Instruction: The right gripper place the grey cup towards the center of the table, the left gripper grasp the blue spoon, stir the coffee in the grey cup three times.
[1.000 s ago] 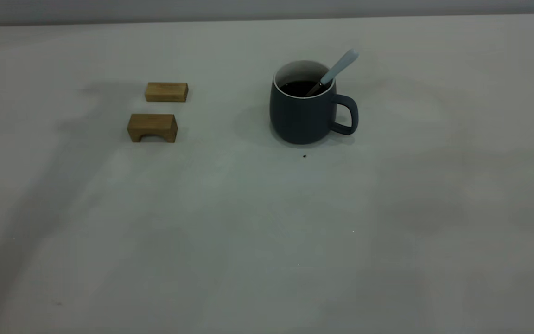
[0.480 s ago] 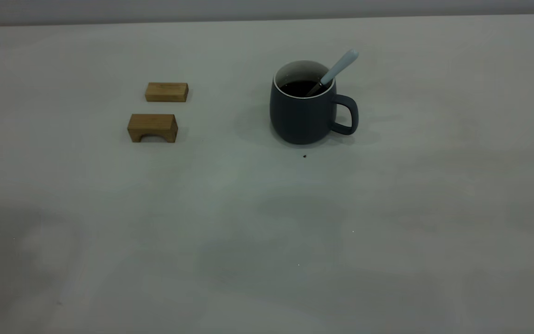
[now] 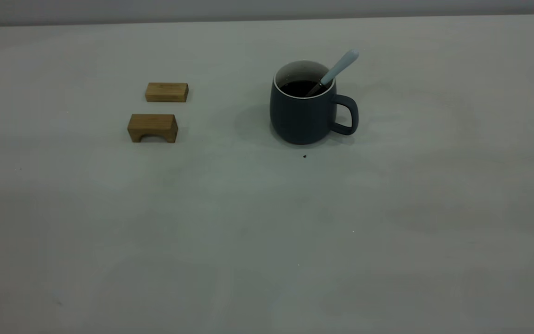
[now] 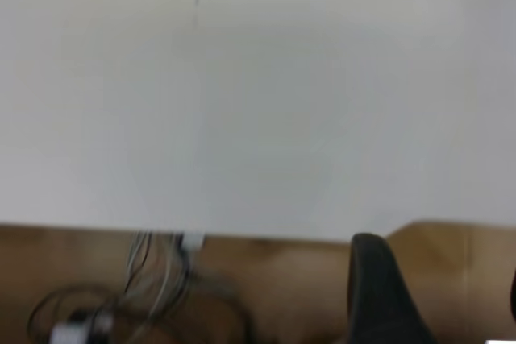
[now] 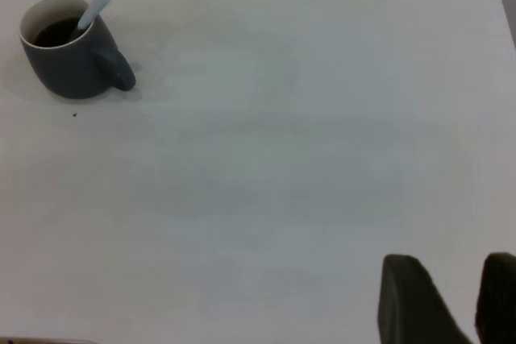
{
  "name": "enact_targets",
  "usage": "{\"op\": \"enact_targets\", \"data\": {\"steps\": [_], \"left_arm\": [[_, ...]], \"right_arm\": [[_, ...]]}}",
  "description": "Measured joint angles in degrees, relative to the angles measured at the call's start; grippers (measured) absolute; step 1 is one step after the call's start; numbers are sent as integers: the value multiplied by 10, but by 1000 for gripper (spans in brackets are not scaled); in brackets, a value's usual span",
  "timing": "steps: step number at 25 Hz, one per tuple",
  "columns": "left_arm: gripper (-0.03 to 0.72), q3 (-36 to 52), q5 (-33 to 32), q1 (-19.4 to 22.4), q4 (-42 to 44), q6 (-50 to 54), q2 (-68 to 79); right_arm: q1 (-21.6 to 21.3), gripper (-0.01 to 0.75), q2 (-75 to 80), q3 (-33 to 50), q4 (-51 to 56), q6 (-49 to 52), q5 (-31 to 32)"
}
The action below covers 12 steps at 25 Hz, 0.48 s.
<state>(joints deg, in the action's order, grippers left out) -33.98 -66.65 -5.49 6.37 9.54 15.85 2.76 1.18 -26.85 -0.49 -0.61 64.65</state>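
Towards the middle of the table (image 3: 267,222), the grey cup (image 3: 302,113) is seen upright, coffee (image 3: 299,88) inside, the blue spoon (image 3: 336,69) leaned on its rim, two wooden blocks (image 3: 153,127) well left, the right gripper (image 5: 455,300) held apart, the left gripper open

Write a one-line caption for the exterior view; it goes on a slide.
Grey cup of coffee with blue spoon inside, beside two wooden blocks.
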Motion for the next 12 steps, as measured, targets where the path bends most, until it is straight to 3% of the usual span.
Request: {"op": "enact_targets", "data": {"steps": [5,12], "left_arm": [[465,34,1,29,-2,-7,-90],[465,50,11,32,-24,-43,-148]], "right_arm": [[0,240,0,0,0,0,0],[0,240,0,0,0,1,0]]}}
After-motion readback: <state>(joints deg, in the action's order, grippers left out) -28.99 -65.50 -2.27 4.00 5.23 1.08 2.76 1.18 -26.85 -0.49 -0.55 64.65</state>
